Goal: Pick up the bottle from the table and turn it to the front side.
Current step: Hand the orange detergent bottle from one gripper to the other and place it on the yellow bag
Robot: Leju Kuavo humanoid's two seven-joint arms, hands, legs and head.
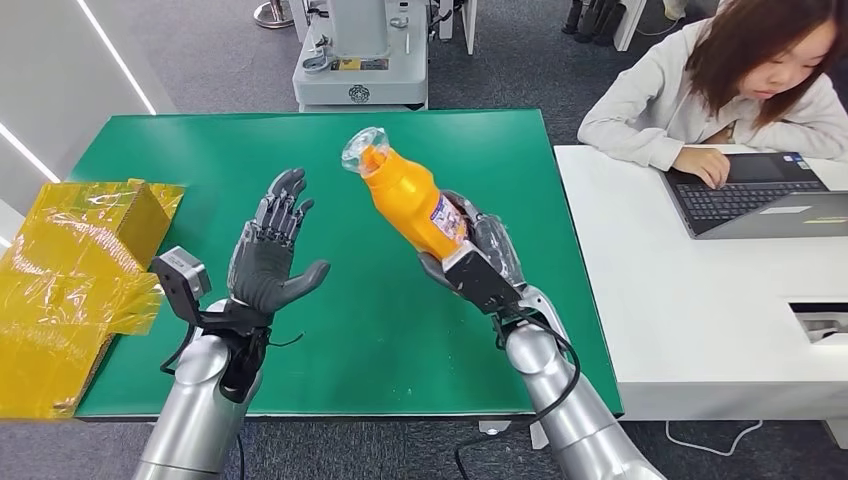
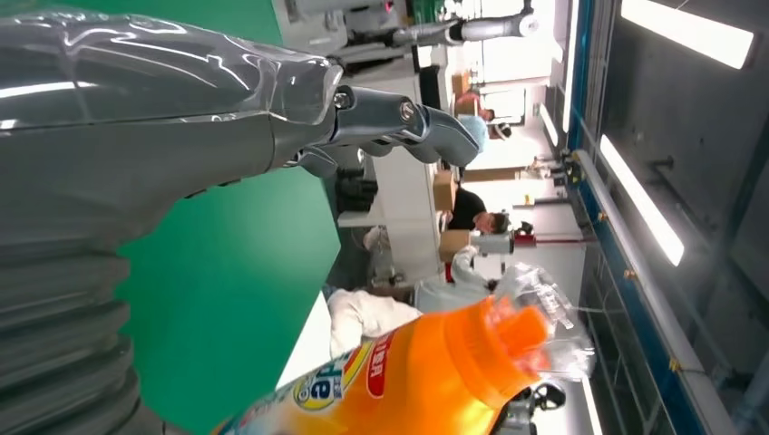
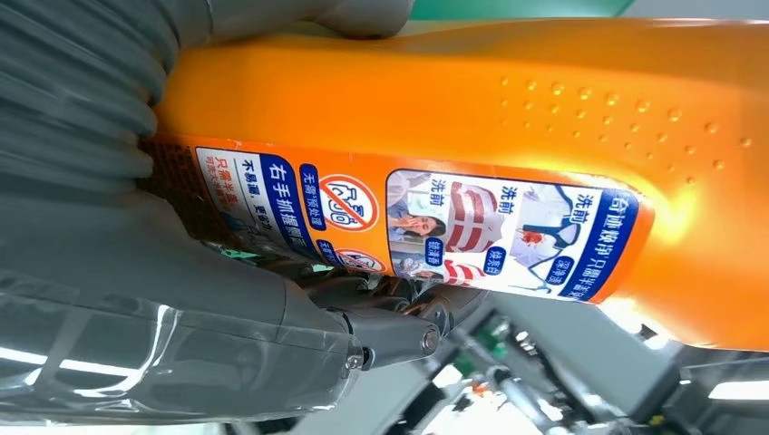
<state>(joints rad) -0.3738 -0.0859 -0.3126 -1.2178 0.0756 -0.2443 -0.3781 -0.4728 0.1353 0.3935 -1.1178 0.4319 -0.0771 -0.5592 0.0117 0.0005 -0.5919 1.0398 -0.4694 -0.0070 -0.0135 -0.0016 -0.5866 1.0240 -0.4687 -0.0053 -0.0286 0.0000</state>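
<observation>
Right hand grips the orange bottle by its base, lifted over the green table, cap tilted away. Left hand spread, holding nothing. Advice: rotate slowly, grip firm, until front label faces forward.

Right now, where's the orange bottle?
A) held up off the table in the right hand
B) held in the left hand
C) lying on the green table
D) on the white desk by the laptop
A: in the head view the right hand grips the orange bottle by its lower body, tilted above the green table, while the left hand is open and holds nothing.
</observation>
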